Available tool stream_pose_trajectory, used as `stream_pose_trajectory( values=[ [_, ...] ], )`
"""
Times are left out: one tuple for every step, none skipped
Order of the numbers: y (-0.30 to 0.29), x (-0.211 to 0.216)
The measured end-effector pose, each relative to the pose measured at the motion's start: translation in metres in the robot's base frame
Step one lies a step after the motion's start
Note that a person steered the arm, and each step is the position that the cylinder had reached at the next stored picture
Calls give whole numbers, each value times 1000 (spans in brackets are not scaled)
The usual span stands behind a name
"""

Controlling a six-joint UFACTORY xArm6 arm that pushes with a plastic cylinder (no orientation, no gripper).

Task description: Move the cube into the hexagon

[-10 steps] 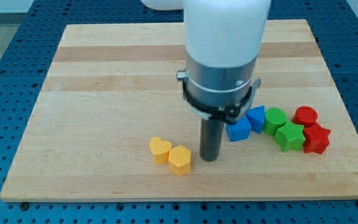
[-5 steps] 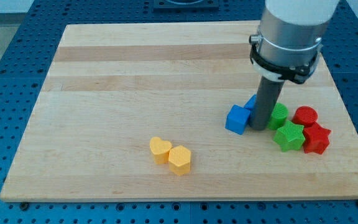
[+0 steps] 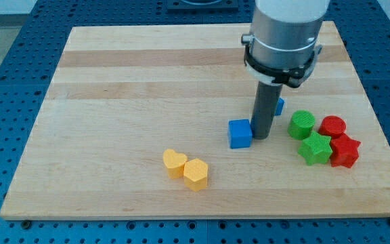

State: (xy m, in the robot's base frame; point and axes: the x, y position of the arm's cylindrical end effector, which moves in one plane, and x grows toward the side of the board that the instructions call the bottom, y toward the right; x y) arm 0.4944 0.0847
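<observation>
My tip is a bare rod end with nothing to open or close, and it holds nothing; it stands on the wooden board touching the right face of the blue cube, which sits a little right of the board's middle. The yellow hexagon lies well apart from the cube, toward the view's bottom left, with the yellow heart touching its left side. Behind my rod a second blue block peeks out, its shape mostly hidden. Off to the view's right sit the green cylinder, the green star, the red cylinder and the red star, all clear of the cube's path. I judge the cube to be a light, hard plastic piece that slides easily on smooth wood and twists if pressed off-centre. I cannot grasp it, so my contact belongs on the middle of the face pointing away from the hexagon, the upper right side, pushing down and left. A corner push would likely spin it off line, toward the heart.
</observation>
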Motion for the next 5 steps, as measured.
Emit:
stream_pose_trajectory(
  values=[
    [-5, -5],
    [-5, -17],
    [-19, -17],
    [-46, -14],
    [-66, -8]
  ],
)
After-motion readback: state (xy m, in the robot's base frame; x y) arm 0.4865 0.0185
